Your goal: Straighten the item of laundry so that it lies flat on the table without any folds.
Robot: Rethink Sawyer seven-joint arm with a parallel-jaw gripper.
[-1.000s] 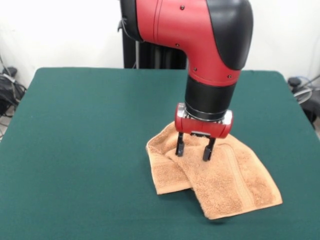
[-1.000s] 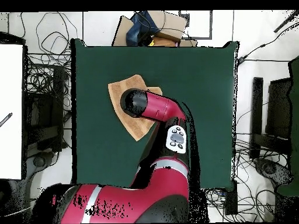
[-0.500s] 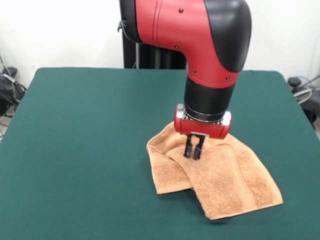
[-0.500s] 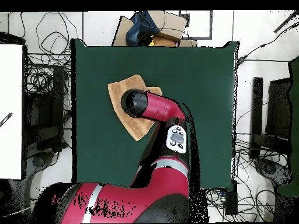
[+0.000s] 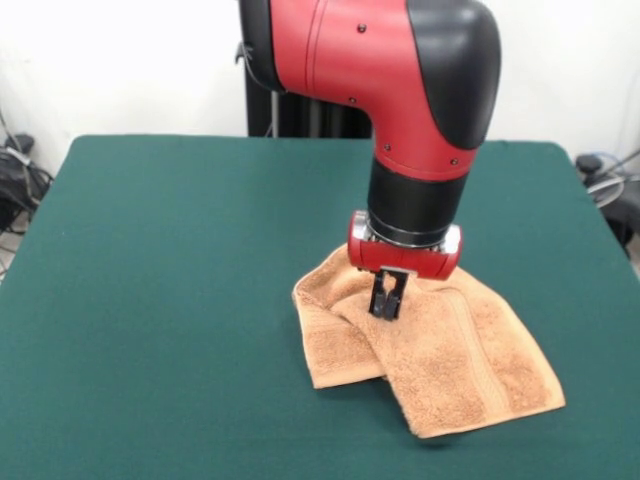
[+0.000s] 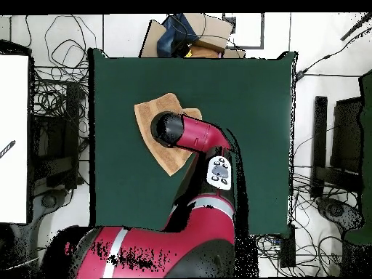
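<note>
Between the pinched-together jaws of the red-and-black gripper [image 5: 386, 305], a ridge of the soft, light orange-tan terry towel [image 5: 450, 365] is clamped; it should drape limply.

Dark green table [image 5: 170, 290]; folded orange-tan towel [image 5: 450, 365] on it, seemingly bunched.

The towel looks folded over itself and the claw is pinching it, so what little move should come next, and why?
Probably a short lift, then a pull toward the bare green table. The end effector is shut on the towel's top layer, which lies doubled over a lower layer that sticks out at the picture's left. Raising that layer should let the fold open.
</note>
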